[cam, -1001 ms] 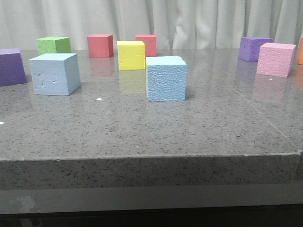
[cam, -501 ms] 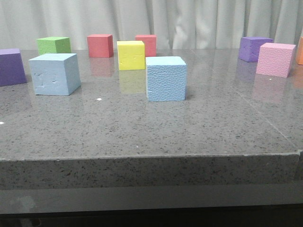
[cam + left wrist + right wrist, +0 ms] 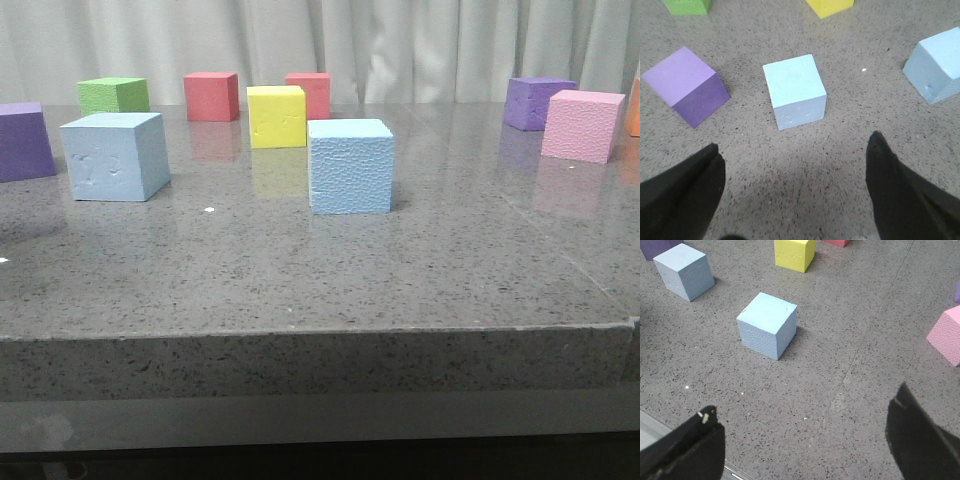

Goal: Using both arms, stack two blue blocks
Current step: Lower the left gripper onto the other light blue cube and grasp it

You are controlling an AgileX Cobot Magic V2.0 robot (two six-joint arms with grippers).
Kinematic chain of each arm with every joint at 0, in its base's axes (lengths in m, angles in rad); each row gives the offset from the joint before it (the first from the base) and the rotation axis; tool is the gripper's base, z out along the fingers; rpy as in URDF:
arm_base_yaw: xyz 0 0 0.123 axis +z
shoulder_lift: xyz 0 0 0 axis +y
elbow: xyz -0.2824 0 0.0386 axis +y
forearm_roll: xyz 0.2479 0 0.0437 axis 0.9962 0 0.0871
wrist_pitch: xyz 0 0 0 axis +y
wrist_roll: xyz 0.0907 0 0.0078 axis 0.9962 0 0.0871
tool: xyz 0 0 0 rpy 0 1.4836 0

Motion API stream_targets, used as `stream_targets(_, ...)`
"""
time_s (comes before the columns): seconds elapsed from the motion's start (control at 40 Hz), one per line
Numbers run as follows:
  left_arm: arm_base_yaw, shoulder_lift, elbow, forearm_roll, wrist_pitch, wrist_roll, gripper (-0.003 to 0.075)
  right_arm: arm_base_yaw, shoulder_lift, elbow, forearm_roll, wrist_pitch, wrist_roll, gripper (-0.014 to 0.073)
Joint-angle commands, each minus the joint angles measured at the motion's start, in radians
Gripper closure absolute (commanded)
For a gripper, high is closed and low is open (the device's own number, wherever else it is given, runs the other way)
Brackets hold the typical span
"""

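The smoother blue block with small dents (image 3: 113,157) stands on the left of the table, and the pebbled blue block (image 3: 350,166) stands near the middle, well apart from it. Neither arm shows in the front view. My left gripper (image 3: 795,141) is open and empty, above the table a little short of the dented block (image 3: 794,90). The pebbled block (image 3: 937,65) lies off to one side in that view. My right gripper (image 3: 806,399) is open and empty, near the table's front edge, short of the pebbled block (image 3: 767,325). The dented block (image 3: 684,271) lies farther off.
A purple cube (image 3: 24,141) stands beside the dented block. Green (image 3: 114,95), red (image 3: 211,96) and yellow (image 3: 276,116) cubes and a second red cube (image 3: 312,93) stand behind. A pink cube (image 3: 582,125) and another purple cube (image 3: 538,102) stand at the back right.
Neither blue block has moved. The shading on the dented block's front face has shifted slightly.
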Motion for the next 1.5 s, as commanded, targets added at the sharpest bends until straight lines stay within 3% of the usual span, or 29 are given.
stream_targets(0.0, -0.008, 0.090, -0.105, 0.000, -0.031, -0.001, 0.0154, -0.003, -0.006, -0.027, 0.002, -0.069, -0.008, -0.0062)
stream_targets(0.2, -0.008, 0.250, -0.263, 0.000, 0.028, -0.020, 0.0154, -0.003, -0.006, -0.027, 0.002, -0.069, -0.008, -0.0062)
stream_targets(0.4, -0.006, 0.394, -0.397, 0.020, 0.066, -0.160, 0.0150, -0.003, -0.006, -0.027, 0.002, -0.069, -0.008, -0.0062)
stream_targets(0.65, -0.006, 0.556, -0.506, 0.039, 0.109, -0.205, 0.0151, -0.003, -0.006, -0.027, 0.002, -0.069, -0.008, -0.0062)
stream_targets(0.88, -0.006, 0.656, -0.528, 0.088, 0.100, -0.279, 0.0151, -0.003, -0.006, -0.027, 0.002, -0.069, -0.008, -0.0062)
stream_targets(1.48, -0.008, 0.714, -0.534, 0.048, 0.092, -0.279, 0.0162, -0.003, -0.006, -0.027, 0.002, -0.069, -0.008, -0.0062)
